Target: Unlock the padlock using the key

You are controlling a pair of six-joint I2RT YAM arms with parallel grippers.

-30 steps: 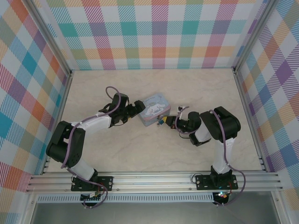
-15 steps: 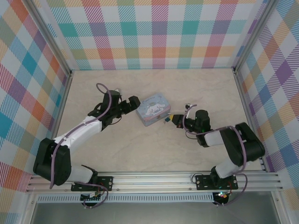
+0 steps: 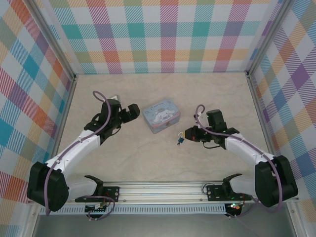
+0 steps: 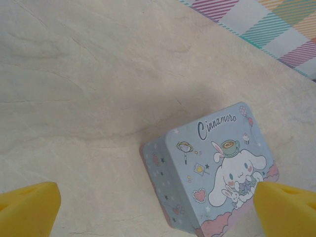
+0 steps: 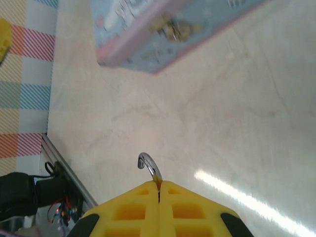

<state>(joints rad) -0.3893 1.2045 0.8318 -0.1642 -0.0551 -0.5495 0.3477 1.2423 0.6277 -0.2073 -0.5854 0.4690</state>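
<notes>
At the tip of the right arm, the right claw (image 5: 159, 183) has its yellow fingers (image 5: 187, 210) pressed tight together on the padlock's shackle. Its silvery curved hook (image 5: 146, 161) sticks out just past them. From above, this claw (image 3: 189, 136) points left, and the padlock (image 3: 181, 141), a tiny blue speck, sits right at its tip. It hangs above the surface (image 3: 148, 158). The pale blue cartoon tin (image 3: 161, 114) lies just up and left of the padlock, apart from it, lid facing up.

On the tin's other side, the left claw (image 3: 131, 111) stands with its fingers spread wide and nothing between them. Its wrist camera shows one yellow fingertip (image 4: 27, 210) at each lower corner and the tin (image 4: 217, 168) ahead, closer to the right-hand one. Plaid walls (image 3: 168, 34) close in the surface on three sides.
</notes>
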